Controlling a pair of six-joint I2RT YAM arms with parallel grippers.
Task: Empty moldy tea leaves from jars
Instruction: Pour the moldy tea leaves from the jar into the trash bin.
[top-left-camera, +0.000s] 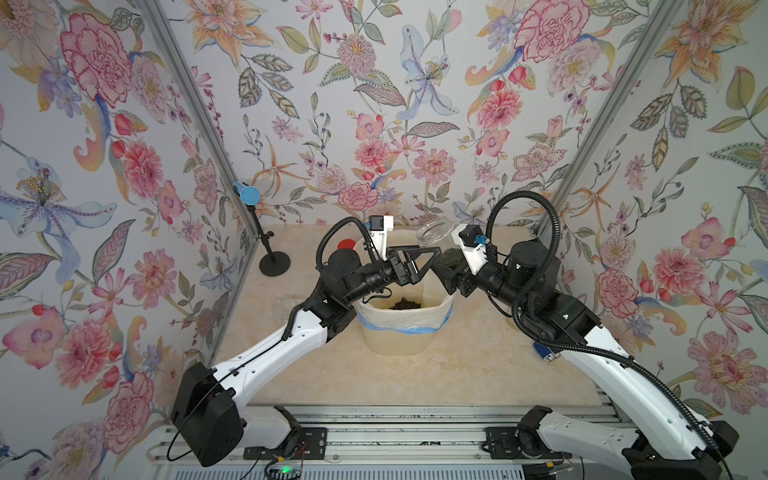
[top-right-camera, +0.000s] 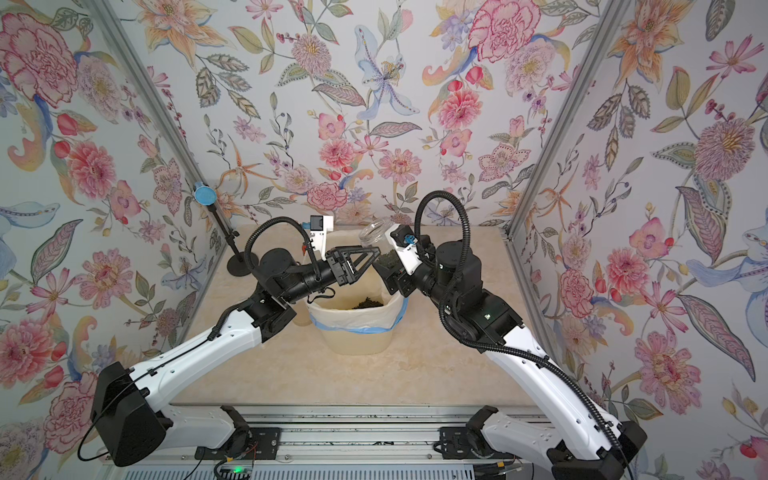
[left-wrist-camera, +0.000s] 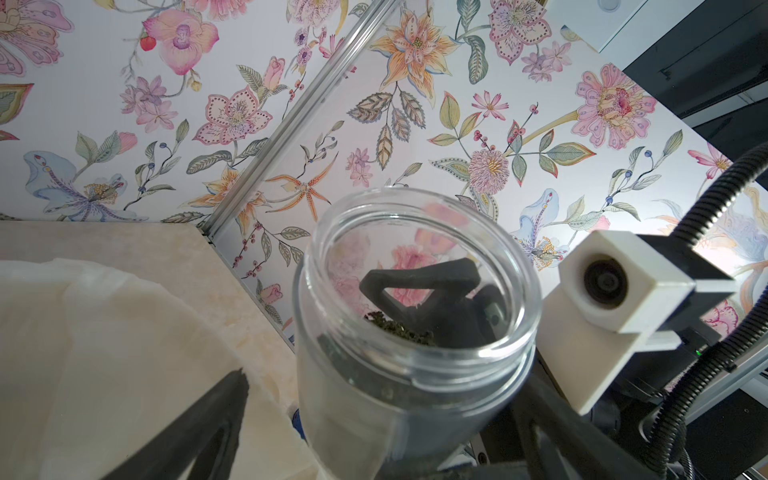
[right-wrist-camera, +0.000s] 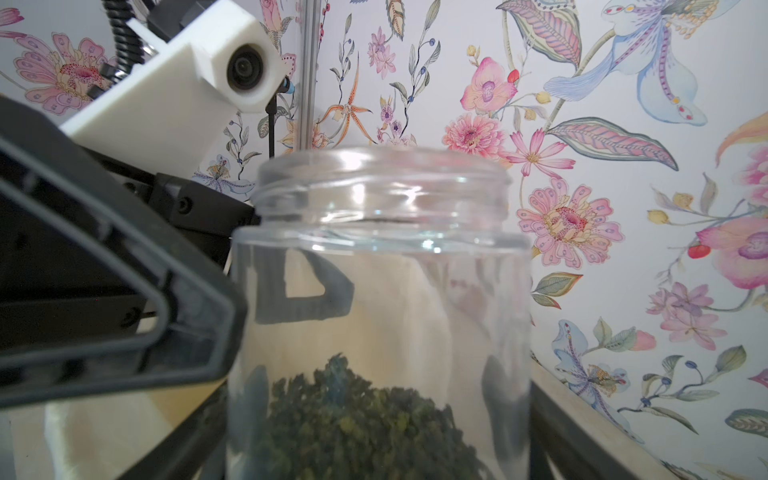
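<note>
Cream bin (top-left-camera: 399, 340) w/ white liner mid counter (top-left-camera: 457, 374); dark heap of tea leaves (top-left-camera: 405, 304) inside. Over bin's far rim, L jaws wide open, gripping nothing, tips just beside jar (top-left-camera: 434, 233). R jaws clamped on that clear jar's lower body, lidless, leaf clump (right-wrist-camera: 365, 415) at its bottom, by bin's far-right rim. Behind, red cap (top-left-camera: 345, 244) partly hidden by L arm. Black stand (top-left-camera: 274, 266) w/ blue disc at far-left counter corner.

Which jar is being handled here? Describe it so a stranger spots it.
Start at the cream ribbed bin with white liner on the beige table. Near its far right rim, the right gripper holds a clear glass jar, lidless, dark tea leaves at its bottom. It is the only jar lifted off the table.
</note>
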